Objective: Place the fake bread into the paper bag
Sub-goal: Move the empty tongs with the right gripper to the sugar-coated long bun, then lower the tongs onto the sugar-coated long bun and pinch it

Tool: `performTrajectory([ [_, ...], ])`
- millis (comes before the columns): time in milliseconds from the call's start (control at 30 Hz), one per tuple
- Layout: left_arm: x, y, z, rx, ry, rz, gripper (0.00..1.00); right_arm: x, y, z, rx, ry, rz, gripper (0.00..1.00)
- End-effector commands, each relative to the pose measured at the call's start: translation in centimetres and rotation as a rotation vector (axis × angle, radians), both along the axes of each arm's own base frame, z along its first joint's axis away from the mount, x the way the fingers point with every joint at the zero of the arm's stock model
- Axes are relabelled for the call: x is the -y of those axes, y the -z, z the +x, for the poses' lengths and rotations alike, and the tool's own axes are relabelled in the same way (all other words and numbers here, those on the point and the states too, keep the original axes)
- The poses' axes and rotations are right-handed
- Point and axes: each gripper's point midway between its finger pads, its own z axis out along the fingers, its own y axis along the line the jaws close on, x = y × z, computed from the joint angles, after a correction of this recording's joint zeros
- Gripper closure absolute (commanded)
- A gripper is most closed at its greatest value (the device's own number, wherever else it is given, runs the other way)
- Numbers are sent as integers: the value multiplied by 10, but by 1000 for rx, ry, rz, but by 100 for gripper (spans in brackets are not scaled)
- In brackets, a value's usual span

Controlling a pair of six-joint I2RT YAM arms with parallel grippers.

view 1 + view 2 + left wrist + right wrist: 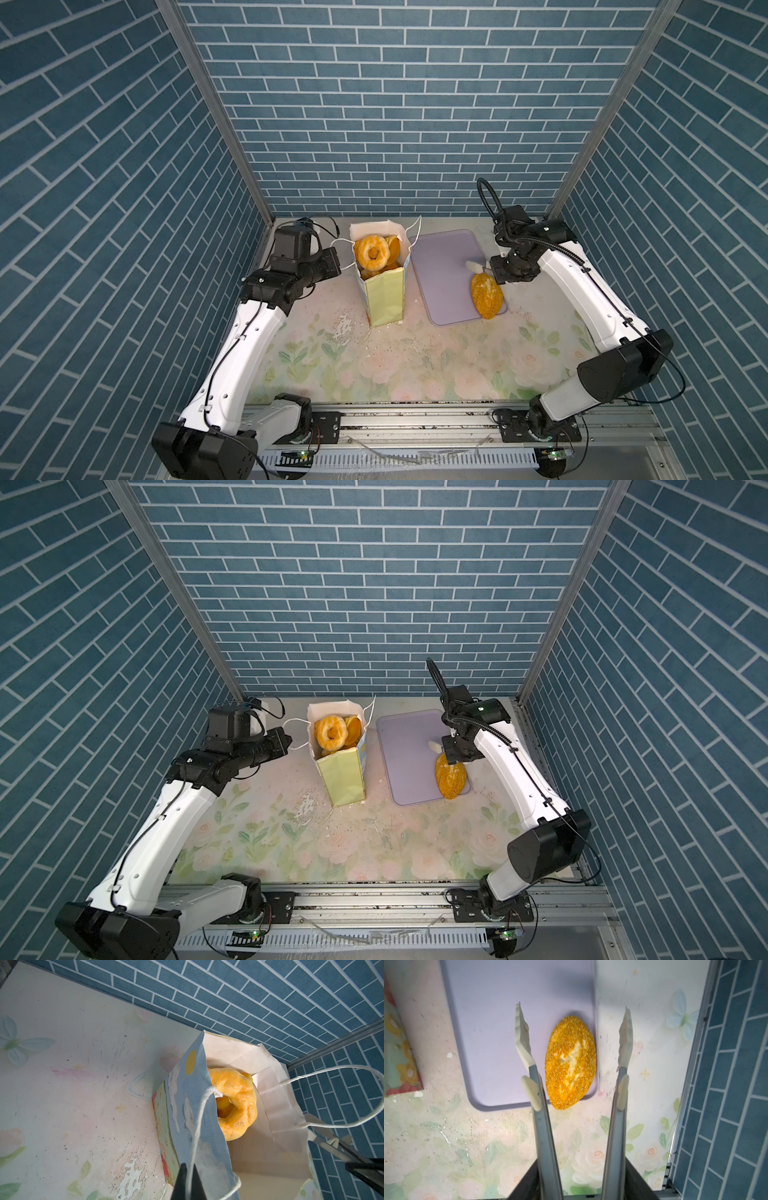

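**Top views.** Noted in both top views: paper bag [384,299] upright, mouth open, ring doughnut [371,252] lying on top of the other fake bread inside, close under the rim. Just right of the bag: lilac tray [444,270]. On the tray edge away from the bag: seeded loaf [486,297], overhanging the rim. Over the loaf's far end: right gripper [478,268]. At the bag's left side: left gripper [334,264].

**Left wrist.** Left gripper [188,1180] clenched on the bag's cord handle [199,1118], which runs up to the near face. Risk: a harder pull tipping or dragging the bag. Risk: doughnut [234,1109] sitting high, little room above it, so a loaf dropped there likely to perch and roll out.

**Right wrist.** Tong blades [522,1036] spread either side of the loaf [571,1061], touching neither flank; nothing grasped. Risk: an off-centre close nudging the loaf off the rim, farther from the bag. Risk: soft foam squeezed at one end, pivoting or slipping free on the way across.
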Motion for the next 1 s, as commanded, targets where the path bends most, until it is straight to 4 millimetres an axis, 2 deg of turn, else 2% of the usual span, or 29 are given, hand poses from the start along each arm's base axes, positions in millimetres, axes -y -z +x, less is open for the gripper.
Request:
performTrajectory([
  [0,0,2,-2,6,9,13,100,3,-3,-9,3,46,44,44],
  [100,1,5,-2,-2,11,8,100,10,8,-13,-34,62,31,44],
  [267,2,4,-1,-3,16,5,100,9,30,-16,-98,74,43,44],
  [433,2,2,-3,1,16,4,100,6,43,-18,-141,68,48,44],
  [700,3,-1,-6,10,15,-15,100,-2,57,-27,-210,46,80,48],
  [800,4,-1,-5,7,16,-15,100,-2,59,-27,-210,48,81,55],
  [967,4,-1,-5,6,18,-17,100,-5,50,-24,-179,40,106,64],
])
